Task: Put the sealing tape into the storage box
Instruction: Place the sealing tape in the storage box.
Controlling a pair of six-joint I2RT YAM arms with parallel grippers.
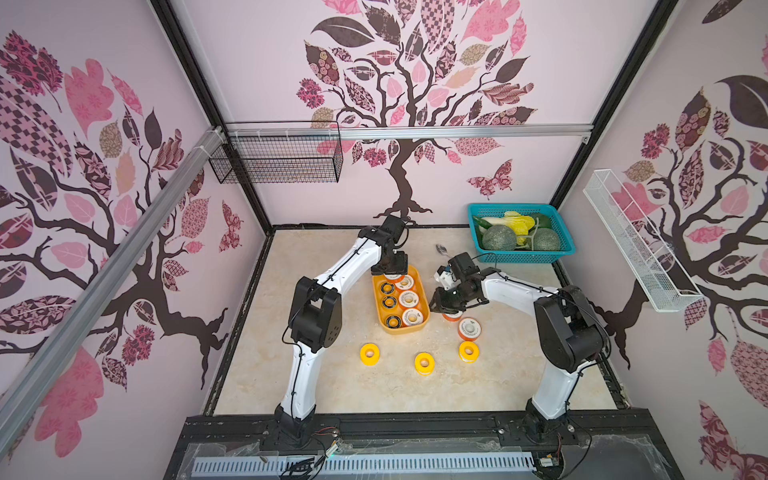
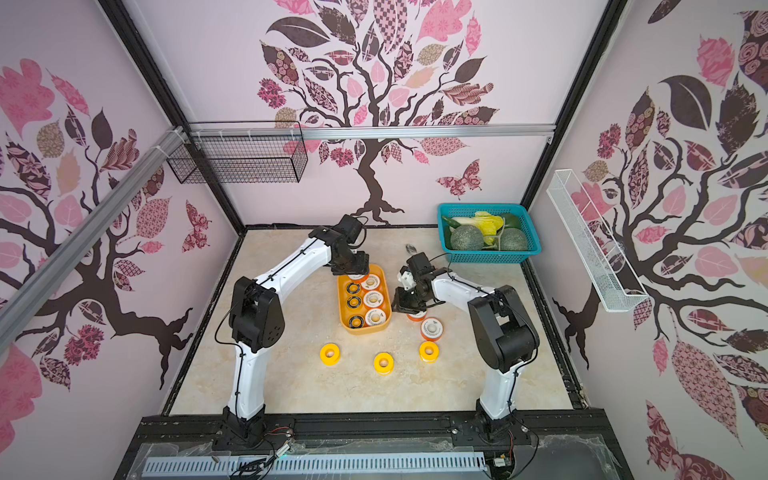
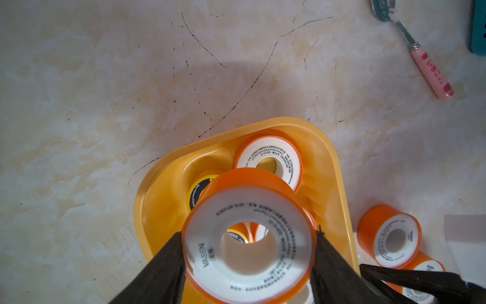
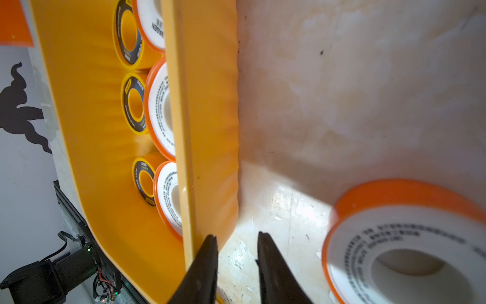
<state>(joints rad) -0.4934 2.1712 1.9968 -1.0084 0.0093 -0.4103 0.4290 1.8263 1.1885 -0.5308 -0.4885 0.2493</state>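
The roll [image 3: 210, 252] you hold is an orange spool with a white face. It hangs over the upper end of the box [image 1: 405, 331], just below the centre of the frame in both top views. Your left claw [image 3: 249, 231] stands wide, its two fingers [image 3: 163, 271] pressed on opposite sides of the orange rim, which is the right place to hold it. I judge it light and stiff. The smooth plastic rim can slip if the squeeze eases, and the roll is round enough to run off if it lands on edge, so set it down flat.

The box already holds six rolls in two rows: three black rolls [image 1: 389, 302] and three white-faced rolls [image 1: 408, 299]. Little bare floor shows, so yours probably has to rest on top of them. Release it low.

Your right claw [image 4: 238, 235] is just right of the box. Its tips are a narrow gap apart with nothing between them, and one tip is by the box's outer wall. An orange roll [image 4: 407, 250] lies just beside it, not in it. A second orange roll [image 1: 469, 328] sits a little below and to the right, and three yellow rolls [image 1: 424, 363] line up across the lower centre. All lie flat, so take each across its rim from above.
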